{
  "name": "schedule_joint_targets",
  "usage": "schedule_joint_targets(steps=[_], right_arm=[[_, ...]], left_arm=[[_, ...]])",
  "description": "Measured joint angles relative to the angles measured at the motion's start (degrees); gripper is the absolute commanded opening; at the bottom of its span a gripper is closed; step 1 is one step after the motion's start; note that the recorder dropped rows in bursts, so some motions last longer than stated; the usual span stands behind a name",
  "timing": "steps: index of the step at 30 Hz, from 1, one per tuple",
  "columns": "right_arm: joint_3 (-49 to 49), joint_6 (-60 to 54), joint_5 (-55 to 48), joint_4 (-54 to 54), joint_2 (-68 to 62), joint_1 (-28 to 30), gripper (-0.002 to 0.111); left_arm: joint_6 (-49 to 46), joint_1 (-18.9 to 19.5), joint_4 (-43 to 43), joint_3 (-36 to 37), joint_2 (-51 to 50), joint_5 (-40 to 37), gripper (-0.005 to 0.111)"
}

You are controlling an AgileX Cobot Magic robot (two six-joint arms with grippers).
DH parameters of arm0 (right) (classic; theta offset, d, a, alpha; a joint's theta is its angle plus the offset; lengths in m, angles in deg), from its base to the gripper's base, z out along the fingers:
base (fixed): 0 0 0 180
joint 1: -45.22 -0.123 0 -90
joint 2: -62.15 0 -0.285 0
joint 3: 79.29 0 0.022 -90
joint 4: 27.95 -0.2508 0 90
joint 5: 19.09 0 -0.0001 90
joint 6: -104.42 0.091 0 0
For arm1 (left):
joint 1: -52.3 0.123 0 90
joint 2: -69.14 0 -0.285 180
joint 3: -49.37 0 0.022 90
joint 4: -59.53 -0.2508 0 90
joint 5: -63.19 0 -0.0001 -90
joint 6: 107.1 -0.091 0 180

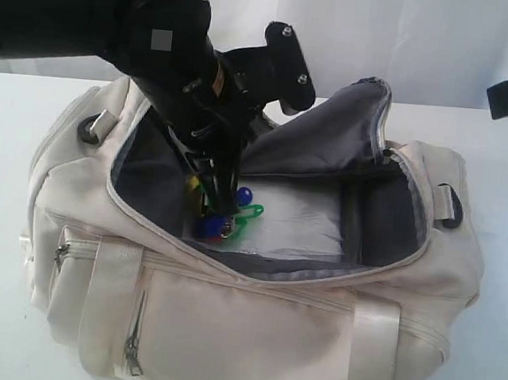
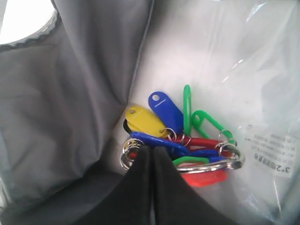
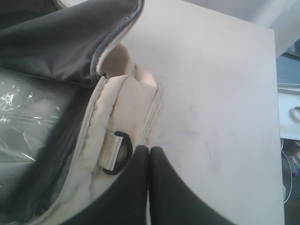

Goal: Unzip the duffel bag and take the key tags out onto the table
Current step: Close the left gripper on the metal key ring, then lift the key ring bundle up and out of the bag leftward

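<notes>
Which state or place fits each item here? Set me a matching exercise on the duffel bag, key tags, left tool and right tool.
Things:
1. duffel bag
2. key tags
3. left tool
4. right tool

States:
A. shut, outside the bag near its black strap ring
B. unzipped, wide open
C. multicoloured, inside the bag over clear plastic
D. shut on metal rings inside the bag

Pairs: 1-B; 2-C; 3-D; 4-A

The duffel bag (image 1: 250, 332) is soft cream cloth, dull grey inside. Inside it are shiny plastic key tags (image 2: 164, 110) on metal rings (image 2: 233, 161) and crinkly clear plastic wrap (image 2: 243, 70).
</notes>
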State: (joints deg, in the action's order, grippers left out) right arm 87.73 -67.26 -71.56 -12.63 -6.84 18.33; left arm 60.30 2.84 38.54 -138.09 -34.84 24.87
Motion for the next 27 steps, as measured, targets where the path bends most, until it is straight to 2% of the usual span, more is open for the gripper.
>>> schedule_joint_targets(steps=[9, 27], right_arm=[[0.0, 0.0, 0.0, 0.0, 0.0, 0.0, 0.0], [0.0, 0.0, 0.0, 0.0, 0.0, 0.0, 0.0]], left_arm=[[-15.7, 0.0, 0.0, 0.0, 0.0, 0.0, 0.0], [-14.9, 0.0, -0.1, 0.0, 12.7, 2.6, 0.0]])
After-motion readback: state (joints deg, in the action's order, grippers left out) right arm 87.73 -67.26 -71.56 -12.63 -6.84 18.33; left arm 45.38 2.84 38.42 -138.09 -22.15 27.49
